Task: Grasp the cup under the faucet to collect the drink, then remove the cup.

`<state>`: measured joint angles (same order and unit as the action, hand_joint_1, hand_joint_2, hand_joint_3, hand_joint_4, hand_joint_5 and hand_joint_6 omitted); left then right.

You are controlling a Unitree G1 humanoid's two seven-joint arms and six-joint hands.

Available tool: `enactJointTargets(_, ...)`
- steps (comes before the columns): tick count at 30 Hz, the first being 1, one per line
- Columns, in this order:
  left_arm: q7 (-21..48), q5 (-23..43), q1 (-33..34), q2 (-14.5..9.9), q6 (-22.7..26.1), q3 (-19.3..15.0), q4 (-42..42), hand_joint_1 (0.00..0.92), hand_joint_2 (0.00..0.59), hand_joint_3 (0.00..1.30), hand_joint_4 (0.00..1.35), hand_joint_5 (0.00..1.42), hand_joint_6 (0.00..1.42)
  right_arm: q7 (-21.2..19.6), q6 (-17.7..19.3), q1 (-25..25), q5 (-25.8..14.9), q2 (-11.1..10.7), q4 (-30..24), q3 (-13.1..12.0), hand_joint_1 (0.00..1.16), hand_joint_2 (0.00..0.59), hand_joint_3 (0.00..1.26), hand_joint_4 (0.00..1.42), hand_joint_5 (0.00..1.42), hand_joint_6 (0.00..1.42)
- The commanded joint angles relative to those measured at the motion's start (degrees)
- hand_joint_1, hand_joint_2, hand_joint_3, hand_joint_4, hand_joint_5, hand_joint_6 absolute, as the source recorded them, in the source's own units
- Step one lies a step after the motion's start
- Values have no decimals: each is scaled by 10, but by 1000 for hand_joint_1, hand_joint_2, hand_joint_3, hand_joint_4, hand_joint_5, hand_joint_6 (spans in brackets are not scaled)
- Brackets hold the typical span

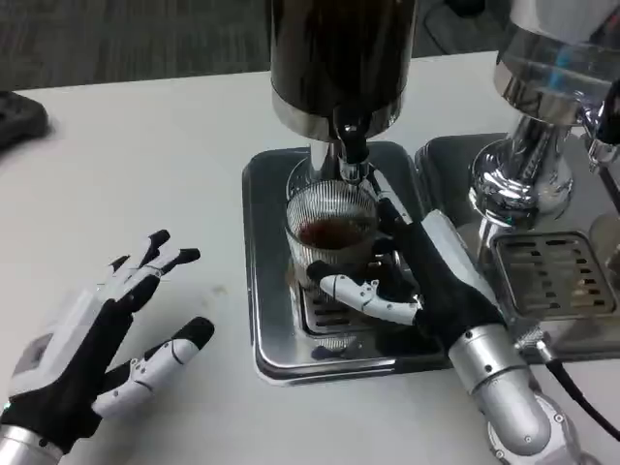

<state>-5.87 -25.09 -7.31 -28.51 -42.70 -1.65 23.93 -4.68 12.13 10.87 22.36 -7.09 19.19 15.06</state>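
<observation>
White table: right hand grips part-filled glass cup under faucet; left hand spread, empty. Risk: tilting on removal spills drink.

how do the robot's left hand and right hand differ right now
The right hand grips the glass cup under the faucet; the left hand holds nothing. The right hand sits over the metal drip tray; the left hand is above the bare white table, fingers spread. Both have white-and-black fingers.
</observation>
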Motion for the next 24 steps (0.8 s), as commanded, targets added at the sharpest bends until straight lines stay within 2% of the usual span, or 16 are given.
enactJointTargets(1, -5, 2, -7, -4, 6, 2, 4, 0, 195, 197, 0, 48, 0, -2, 22, 13, -7, 8, 20, 3, 656, 187, 0, 124, 250, 355)
enactJointTargets(7, -9, 1, -10, -3, 8, 0, 2, 0, 196, 205, 0, 48, 0, -9, 36, 18, -8, 14, 36, 3, 680, 187, 12, 153, 299, 407)
enactJointTargets(24, -11, 3, -18, -5, 10, -1, -10, 0, 196, 234, 0, 48, 0, -41, 53, 20, -5, 22, 53, -2, 815, 172, 223, 302, 509, 662)
